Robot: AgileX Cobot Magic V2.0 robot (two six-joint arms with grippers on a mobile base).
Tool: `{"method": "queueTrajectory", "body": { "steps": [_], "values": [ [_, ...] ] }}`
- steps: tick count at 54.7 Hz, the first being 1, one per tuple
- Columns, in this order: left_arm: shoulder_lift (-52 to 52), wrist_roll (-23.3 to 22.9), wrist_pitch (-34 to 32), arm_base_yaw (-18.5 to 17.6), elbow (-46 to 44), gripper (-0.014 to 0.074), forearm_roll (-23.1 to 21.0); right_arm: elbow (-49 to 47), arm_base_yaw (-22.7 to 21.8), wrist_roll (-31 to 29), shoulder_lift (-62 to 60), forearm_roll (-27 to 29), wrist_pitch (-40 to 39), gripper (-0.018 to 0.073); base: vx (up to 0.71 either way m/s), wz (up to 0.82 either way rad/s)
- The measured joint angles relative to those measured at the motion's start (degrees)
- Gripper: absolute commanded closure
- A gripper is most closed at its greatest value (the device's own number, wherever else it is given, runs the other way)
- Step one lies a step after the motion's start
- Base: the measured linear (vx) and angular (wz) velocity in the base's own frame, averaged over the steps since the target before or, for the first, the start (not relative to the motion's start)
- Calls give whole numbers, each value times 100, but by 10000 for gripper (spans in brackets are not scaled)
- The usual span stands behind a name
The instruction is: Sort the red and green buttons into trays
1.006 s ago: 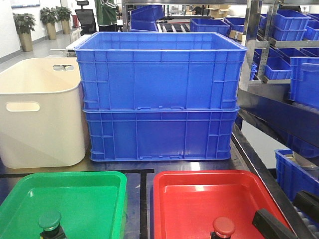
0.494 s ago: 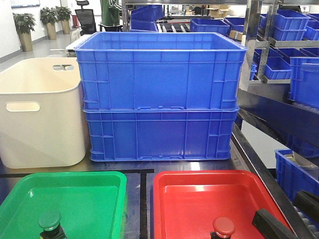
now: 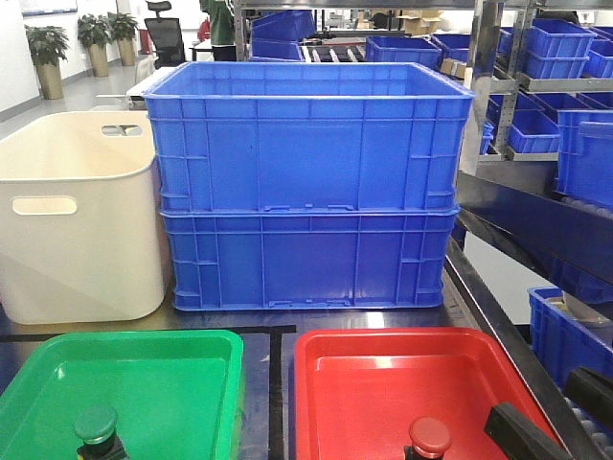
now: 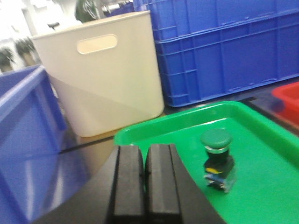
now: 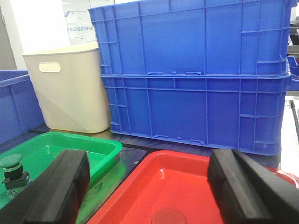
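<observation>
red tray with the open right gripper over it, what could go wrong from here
1. The right gripper hangs open just above the red button in the red tray; dropping lower could tip the button or scrape the tray.
2. The left gripper is shut near the green tray rim; a careless swing might knock the upright green button over.

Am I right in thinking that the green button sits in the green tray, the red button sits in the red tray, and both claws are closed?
Not quite: only the left claw is closed. The right wrist view shows the right claw open above the red tray. The green button in the green tray and the red button are as you say.
</observation>
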Motion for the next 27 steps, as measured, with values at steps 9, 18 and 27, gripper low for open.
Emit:
{"method": "queueTrajectory", "body": {
  "steps": [9, 18, 27],
  "values": [
    [-683, 74, -1187, 546, 1057, 604, -608, 0, 0, 0, 0, 0, 0, -25, 0, 0],
    [-903, -520, -1099, 755, 1530, 603, -820, 0, 0, 0, 0, 0, 0, -25, 0, 0],
    [-915, -625, -628, 755, 1544, 603, -845, 0, 0, 0, 0, 0, 6, -25, 0, 0]
  ]
}}
